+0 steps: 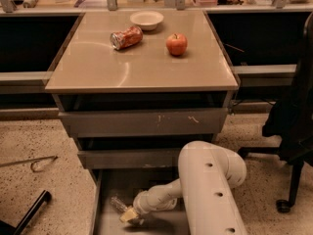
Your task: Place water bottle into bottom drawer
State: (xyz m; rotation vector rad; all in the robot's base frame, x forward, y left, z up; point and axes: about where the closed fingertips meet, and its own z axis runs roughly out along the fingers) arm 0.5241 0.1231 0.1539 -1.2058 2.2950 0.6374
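Note:
The bottom drawer (108,214) is pulled open at the foot of the cabinet, its flat grey floor showing. The clear water bottle (118,204) lies low inside it at the left, only its far left end visible. My white arm reaches down into the drawer and my gripper (128,215) is at the bottle's end, touching or just over it. The arm and wrist hide the rest of the bottle.
On the cabinet top (137,67) lie a crushed red soda can (126,37), a white bowl (146,19) and a red apple (176,44). The scratched drawer (146,122) and middle drawer (127,156) stick out slightly. A black chair (293,126) stands at the right.

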